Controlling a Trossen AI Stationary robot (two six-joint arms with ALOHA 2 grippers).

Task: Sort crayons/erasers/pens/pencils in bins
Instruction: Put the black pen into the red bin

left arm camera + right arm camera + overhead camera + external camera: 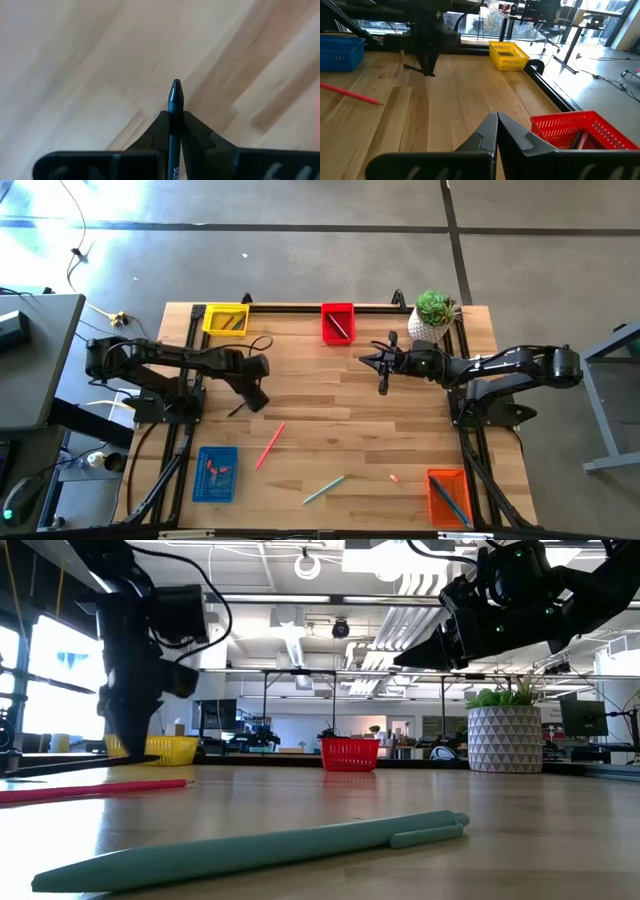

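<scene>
My left gripper (252,396) is shut on a black pen (175,95) low over the table's middle left; it also shows in the low view (128,730). My right gripper (383,377) is shut and empty, raised above the table near the red bin (338,322). The yellow bin (226,318) stands at the far edge. The blue bin (215,473) stands near left and the orange bin (448,495) near right. A pink pencil (270,445), a teal pen (323,489) and a small pink eraser lie flat on the wood. My left gripper pinches the black pen's barrel (173,135) between its two fingers (196,132), a short way behind the tip (175,86). The fingers come from above, pointing down. The pen's free end (236,411) sticks out toward the near left. Whether it touches the wood, I cannot tell.
A white plant pot (432,320) stands at the far right corner, just behind my right arm. A black rail (290,307) runs along the far edge. The red, blue and orange bins hold a few items. Bare wood lies between the two grippers.
</scene>
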